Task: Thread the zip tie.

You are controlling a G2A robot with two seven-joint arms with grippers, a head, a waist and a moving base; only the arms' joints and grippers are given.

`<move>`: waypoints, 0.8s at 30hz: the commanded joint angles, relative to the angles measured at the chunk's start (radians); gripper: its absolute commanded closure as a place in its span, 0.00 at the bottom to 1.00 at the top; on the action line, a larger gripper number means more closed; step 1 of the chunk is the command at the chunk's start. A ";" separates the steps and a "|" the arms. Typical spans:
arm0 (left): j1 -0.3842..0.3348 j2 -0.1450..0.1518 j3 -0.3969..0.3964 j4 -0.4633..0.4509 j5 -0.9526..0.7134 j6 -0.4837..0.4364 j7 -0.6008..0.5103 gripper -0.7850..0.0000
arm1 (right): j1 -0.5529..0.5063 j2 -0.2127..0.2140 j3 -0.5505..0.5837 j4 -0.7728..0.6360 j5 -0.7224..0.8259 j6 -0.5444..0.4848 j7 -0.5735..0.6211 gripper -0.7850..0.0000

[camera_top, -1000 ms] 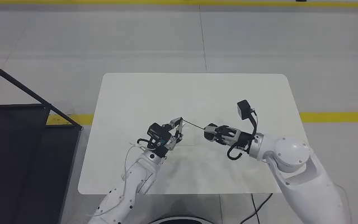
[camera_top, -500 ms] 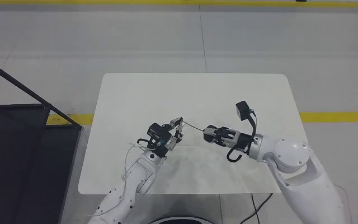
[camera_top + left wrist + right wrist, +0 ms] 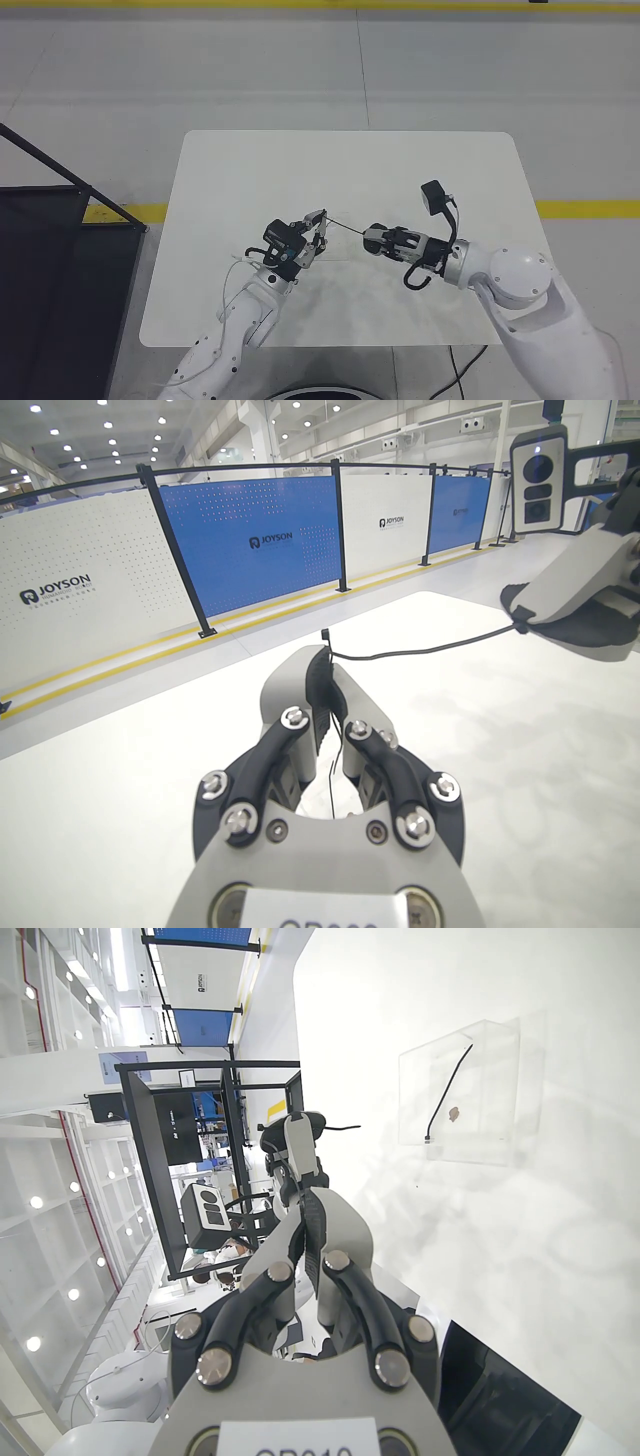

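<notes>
Right hand [image 3: 367,234] slightly nearer left hand [image 3: 319,217]; zip tie [image 3: 343,224] between both

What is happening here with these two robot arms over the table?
Two robot arms hold one black zip tie above the white table. The left tool is shut on the end with the small head, which sticks out just beyond it. The right tool is shut on the strap farther along, and the strap spans the gap between them in a slight curve. Whether the tail has entered the head, I cannot tell.
</notes>
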State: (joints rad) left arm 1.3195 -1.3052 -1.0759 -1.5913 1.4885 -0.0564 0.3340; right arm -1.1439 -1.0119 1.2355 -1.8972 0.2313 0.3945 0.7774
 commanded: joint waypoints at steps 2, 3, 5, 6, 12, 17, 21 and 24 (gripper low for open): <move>0.000 0.000 0.000 0.000 0.000 0.000 0.000 1.00 | -0.004 0.001 0.007 0.001 0.006 -0.002 -0.002 1.00; 0.000 0.000 0.000 0.000 0.000 0.000 0.000 1.00 | -0.005 0.001 0.009 0.001 0.008 -0.003 -0.003 1.00; 0.000 0.000 0.000 0.000 0.000 0.000 0.000 1.00 | -0.007 0.001 0.013 0.002 0.011 -0.004 -0.003 1.00; 0.000 0.000 0.000 0.000 0.000 0.000 0.000 1.00 | -0.007 0.001 0.014 0.002 0.011 -0.003 -0.002 1.00; 0.000 0.000 0.000 0.000 0.000 0.000 0.000 1.00 | -0.006 0.001 0.016 0.005 0.015 0.000 -0.002 1.00; 0.000 0.000 0.000 0.000 0.000 0.000 0.000 1.00 | -0.001 0.001 0.011 0.005 0.010 0.005 0.000 1.00; 0.000 0.000 0.000 0.000 0.000 0.000 0.000 1.00 | 0.003 0.001 0.007 0.006 0.009 0.006 0.001 1.00; 0.000 0.000 0.000 0.000 0.000 0.000 0.000 1.00 | 0.005 0.001 0.003 0.006 0.009 0.008 0.001 1.00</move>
State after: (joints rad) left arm 1.3195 -1.3052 -1.0759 -1.5913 1.4885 -0.0564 0.3340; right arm -1.1398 -1.0111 1.2401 -1.8909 0.2395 0.4015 0.7787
